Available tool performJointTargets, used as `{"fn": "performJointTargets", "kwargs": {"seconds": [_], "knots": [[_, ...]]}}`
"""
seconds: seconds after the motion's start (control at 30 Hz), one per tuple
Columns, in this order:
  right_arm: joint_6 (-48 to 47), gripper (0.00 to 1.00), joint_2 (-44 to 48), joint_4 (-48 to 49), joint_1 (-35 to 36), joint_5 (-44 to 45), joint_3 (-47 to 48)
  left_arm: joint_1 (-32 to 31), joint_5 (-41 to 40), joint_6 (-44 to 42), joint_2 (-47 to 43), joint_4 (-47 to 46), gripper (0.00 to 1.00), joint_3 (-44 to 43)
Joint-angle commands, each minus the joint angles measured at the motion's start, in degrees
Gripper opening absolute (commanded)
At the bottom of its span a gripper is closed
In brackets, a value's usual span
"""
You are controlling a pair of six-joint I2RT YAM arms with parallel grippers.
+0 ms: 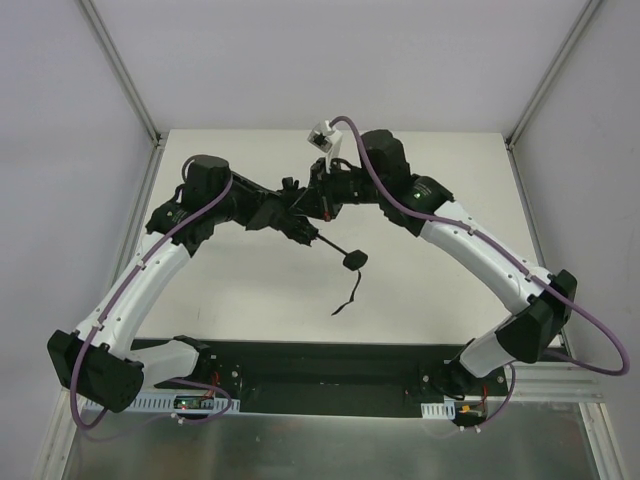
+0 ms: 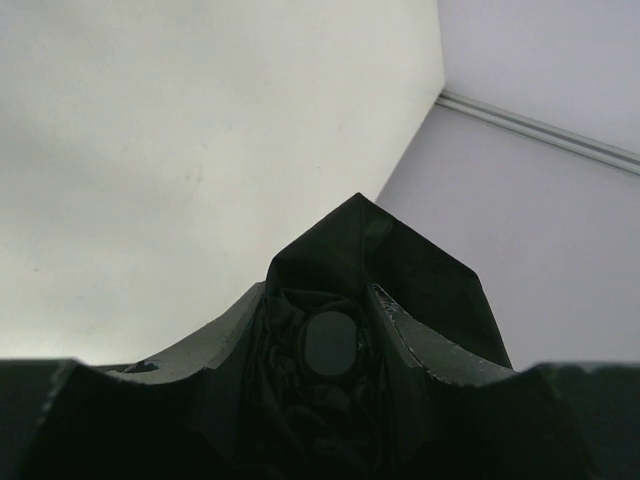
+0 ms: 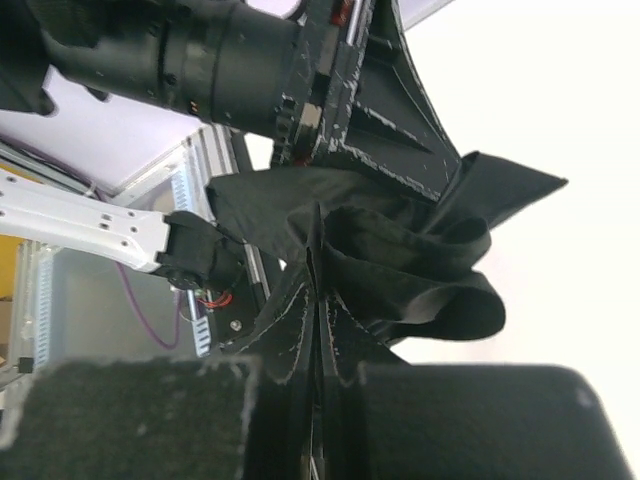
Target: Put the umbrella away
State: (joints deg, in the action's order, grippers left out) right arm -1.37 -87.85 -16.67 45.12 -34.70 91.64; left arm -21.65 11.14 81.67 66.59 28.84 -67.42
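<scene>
Left tool (image 2: 330,350) and right tool (image 3: 312,405) each pinching umbrella (image 3: 390,265) fabric, bunched between them

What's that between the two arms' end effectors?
The umbrella, its black canopy bunched, fills the gap between the left end effector and right end effector, clearest in the right wrist view.

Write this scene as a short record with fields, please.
held object: black folding fabric umbrella, canopy bunched, held above the white table
left fingers: closed on the canopy
right fingers: closed on the canopy folds, from the opposite side
handle: small black handle on a thin shaft, free of both arms, cord loop hanging down
</scene>
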Motion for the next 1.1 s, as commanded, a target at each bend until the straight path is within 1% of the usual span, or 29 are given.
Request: {"fn": "performJointTargets", "kwargs": {"seconds": [0.0,0.07,0.17,0.2,0.27,0.4,0.47,0.5,0.57,0.6,0.67,0.77,0.97,1.07], "knots": [[-3.98,0.0,-0.04,8.93,2.86,6.21,-3.73,-0.33,-4.19,-4.94,1.26,1.13,0.0,0.18],[-6.36,0.0,-0.74,9.63,3.21,8.67,-7.07,0.9,-3.84,-5.81,3.1,0.78,0.0,1.4],[-11.19,0.0,-2.58,10.16,4.44,10.7,-10.67,1.87,-4.8,-7.92,5.21,-3.16,0.0,3.95],[-11.72,0.0,-2.85,11.38,4.88,12.27,-12.25,2.48,-4.29,-8.8,6.35,-5.61,0.0,4.92],[-12.08,0.0,-3.37,14.37,4.8,13.51,-15.25,3.63,-2.44,-9.77,9.16,-7.12,0.0,6.33],[-14.62,0.0,-6.36,16.4,4.88,12.73,-17.45,5.04,3.44,-13.02,14.79,-13.27,0.0,9.23],[-15.94,0.0,-8.64,16.4,5.32,12.46,-17.89,5.04,4.24,-15.65,17.77,-14.25,0.0,9.06],[-16.12,0.0,-9.43,18.23,5.24,12.46,-18.5,5.04,4.16,-16.45,19.27,-14.34,0.0,9.06],[-18.74,0.0,-10.93,18.25,6.02,13.16,-18.86,5.39,5.9,-17.85,22.25,-14.77,0.0,8.62],[-20.33,0.0,-11.72,17.73,6.64,14.03,-18.95,5.65,8.09,-18.73,24.45,-14.69,0.0,7.49],[-21.48,0.0,-12.34,17.28,7.17,14.66,-18.95,5.65,9.95,-19.09,26.92,-14.43,0.0,6.69],[-25.86,0.0,-12.43,13.43,8.31,17.03,-17.55,5.65,10.22,-18.74,28.24,-13.73,0.0,5.99],[-35.19,0.02,-13.05,2.62,9.89,17.82,-11.04,5.65,13.64,-18.3,31.76,-7.14,0.0,1.33],[-39.13,0.02,-13.48,-1.95,10.95,18.26,-7.62,5.65,15.84,-19.44,34.48,-0.03,0.0,-3.41]]}}
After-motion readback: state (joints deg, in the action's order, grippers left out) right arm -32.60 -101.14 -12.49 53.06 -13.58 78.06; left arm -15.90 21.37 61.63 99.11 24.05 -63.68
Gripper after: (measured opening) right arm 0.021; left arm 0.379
